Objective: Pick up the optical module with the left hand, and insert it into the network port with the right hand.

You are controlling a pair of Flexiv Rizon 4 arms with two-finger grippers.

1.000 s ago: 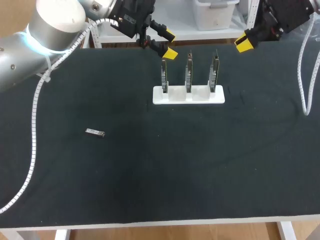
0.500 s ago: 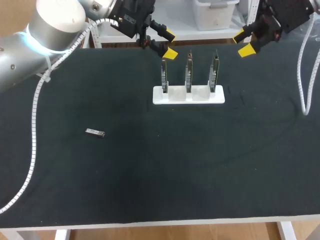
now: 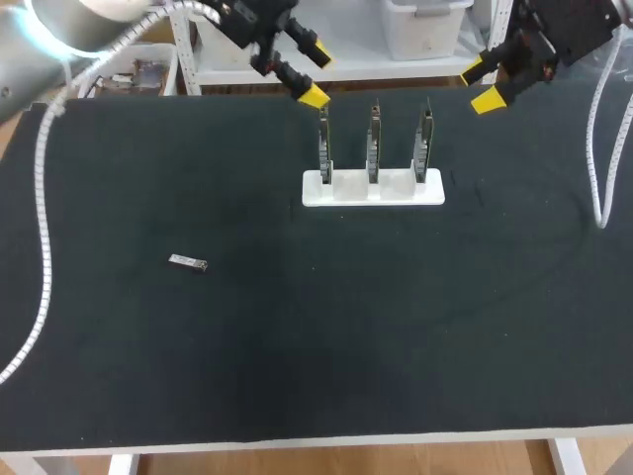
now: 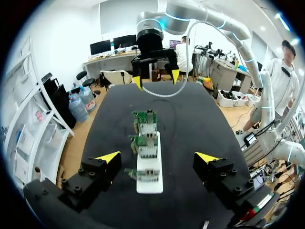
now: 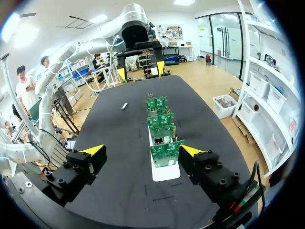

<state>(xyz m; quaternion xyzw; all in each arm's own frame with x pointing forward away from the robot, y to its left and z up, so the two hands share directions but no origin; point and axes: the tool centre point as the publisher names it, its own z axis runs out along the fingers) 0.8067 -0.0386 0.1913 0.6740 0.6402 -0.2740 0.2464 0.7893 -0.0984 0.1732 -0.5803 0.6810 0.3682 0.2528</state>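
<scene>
1. Left pincer (image 3: 315, 71): released, with its fingers spread wide and nothing between them. It hangs over the far edge of the dark surface (image 3: 297, 346).
2. Right pincer (image 3: 482, 85): released and empty, over the same far edge. It faces the left pincer across the rack of boards.
3. Optical module (image 3: 187, 262): a small silvery bar lying flat on the surface, touched by neither pincer. It is well apart from both, nearer the robot than the left pincer and off to that pincer's left. In the right wrist view it lies far ahead of the right pincer, past the boards and to one side.
4. White holder (image 3: 373, 188): a flat base standing between the two pincers, slightly nearer the robot than either.
5. Circuit boards (image 3: 375, 143): three green boards, upright in a row on the holder, running in line ahead of each pincer in its wrist view.
6. Network port (image 4: 148, 151): a grey metal block on the middle board, ahead of the left pincer.
</scene>
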